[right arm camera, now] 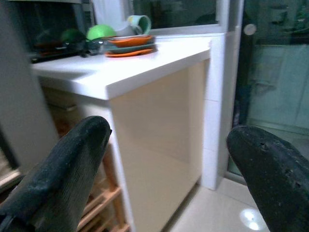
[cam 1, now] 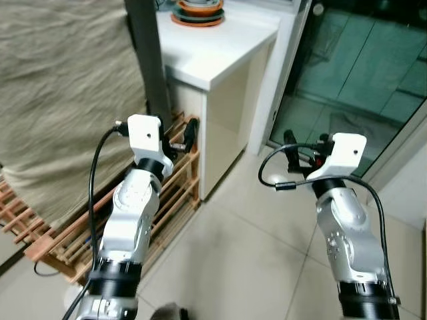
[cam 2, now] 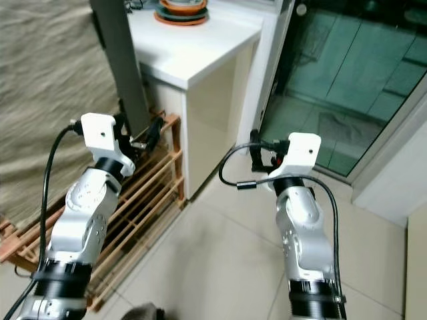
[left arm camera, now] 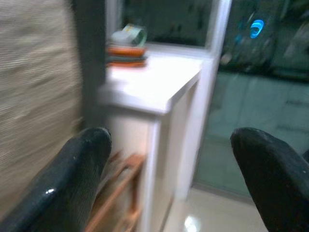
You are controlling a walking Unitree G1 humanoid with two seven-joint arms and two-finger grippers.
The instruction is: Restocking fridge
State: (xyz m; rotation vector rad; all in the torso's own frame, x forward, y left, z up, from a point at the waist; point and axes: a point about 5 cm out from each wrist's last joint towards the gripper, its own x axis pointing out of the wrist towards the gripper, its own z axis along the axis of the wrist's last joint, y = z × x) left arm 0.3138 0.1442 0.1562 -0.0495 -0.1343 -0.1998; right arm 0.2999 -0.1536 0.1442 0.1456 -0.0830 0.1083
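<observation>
My left gripper [cam 1: 185,137] is open and holds nothing. It hovers in front of a white counter [cam 1: 223,43], beside a wooden slatted rack [cam 1: 170,200]. Off to the right, my right gripper [cam 1: 305,148] is open as well, above the tiled floor and facing the counter's corner. In the left wrist view the two black fingertips [left arm camera: 84,164] stand wide apart. The right wrist view shows the same wide gap between its fingertips [right arm camera: 79,145]. On the countertop lies a stack of orange and teal plates [cam 1: 197,13] with a pale cup [right arm camera: 139,23] on top and a green round thing [right arm camera: 101,32] beside it.
A beige cloth [cam 1: 60,87] hangs at the left over the rack, with a dark upright post [cam 1: 148,60] next to it. A glass door [cam 1: 360,60] in a white frame stands to the right of the counter. Pale floor tiles [cam 1: 240,253] lie between my arms.
</observation>
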